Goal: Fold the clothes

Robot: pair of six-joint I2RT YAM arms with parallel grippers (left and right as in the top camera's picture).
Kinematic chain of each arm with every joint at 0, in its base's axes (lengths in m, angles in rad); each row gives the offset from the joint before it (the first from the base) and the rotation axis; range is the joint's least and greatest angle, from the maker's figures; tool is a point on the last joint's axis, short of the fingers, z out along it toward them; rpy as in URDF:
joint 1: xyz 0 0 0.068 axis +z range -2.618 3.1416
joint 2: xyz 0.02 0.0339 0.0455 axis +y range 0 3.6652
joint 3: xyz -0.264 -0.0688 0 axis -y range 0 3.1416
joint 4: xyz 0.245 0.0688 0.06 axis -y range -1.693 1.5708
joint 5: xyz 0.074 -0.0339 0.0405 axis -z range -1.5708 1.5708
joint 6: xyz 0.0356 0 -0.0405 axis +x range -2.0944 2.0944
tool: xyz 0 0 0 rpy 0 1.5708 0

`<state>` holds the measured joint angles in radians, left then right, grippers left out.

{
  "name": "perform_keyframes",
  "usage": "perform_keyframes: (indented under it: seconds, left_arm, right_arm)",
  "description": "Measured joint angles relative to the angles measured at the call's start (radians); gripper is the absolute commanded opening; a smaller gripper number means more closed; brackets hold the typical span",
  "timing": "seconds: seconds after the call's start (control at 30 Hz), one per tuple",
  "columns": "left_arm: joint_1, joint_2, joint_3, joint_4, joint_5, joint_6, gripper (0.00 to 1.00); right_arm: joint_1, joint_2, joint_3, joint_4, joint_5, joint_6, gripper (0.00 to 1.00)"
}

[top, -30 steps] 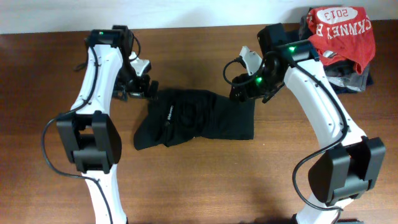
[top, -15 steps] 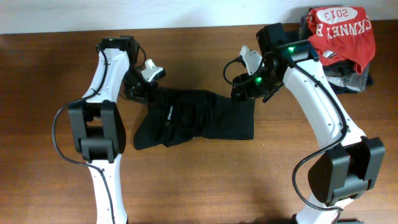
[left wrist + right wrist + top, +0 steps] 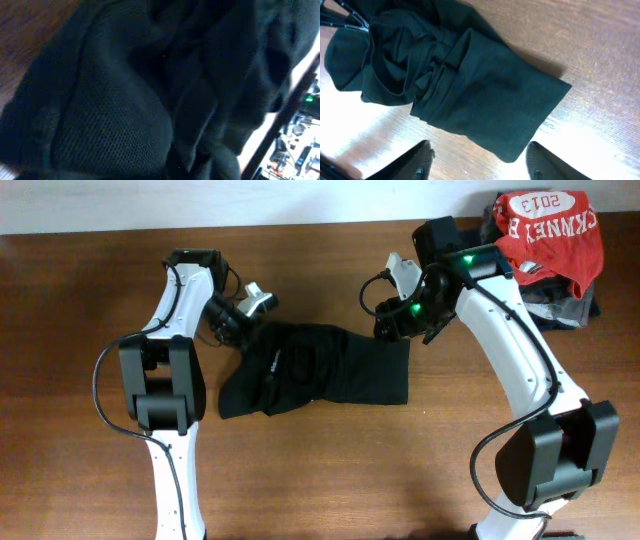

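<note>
The clothes, a black shirt, lie crumpled and partly folded at the middle of the wooden table. My left gripper is down on the shirt's upper left edge. Black mesh fabric fills most of the left wrist view and hides the fingers; the gripper is shut on it. My right gripper hovers at the shirt's upper right corner. In the right wrist view its fingers stand wide open, and a corner of the shirt reaches toward the gap between them without touching.
A red shirt printed "2013" lies on a pile of grey and navy garments at the back right corner. The table's far edge runs along the top, close behind both arms.
My left gripper has swung right from beside the shirt onto its upper left edge and shut there. The right gripper has hardly moved.
</note>
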<state>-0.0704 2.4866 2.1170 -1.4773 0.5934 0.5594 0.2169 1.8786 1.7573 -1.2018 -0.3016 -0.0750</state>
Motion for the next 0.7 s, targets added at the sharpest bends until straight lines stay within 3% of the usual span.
perform_keyframes:
  seconds: [0.23,0.5,0.7]
  left_arm:
    - [0.002,0.000,0.000,-0.009,0.108,0.002,0.01]
    - [0.058,0.001,0.043,-0.083,0.138,0.001,0.01]
    - [0.114,0.001,0.138,-0.145,0.140,0.001,0.01]
  right_arm:
    - [0.000,0.000,-0.068,0.016,0.017,0.002,0.47]
    - [0.000,0.000,-0.231,0.134,-0.002,0.034,0.05]
    - [0.000,0.000,-0.351,0.284,-0.021,0.076,0.04]
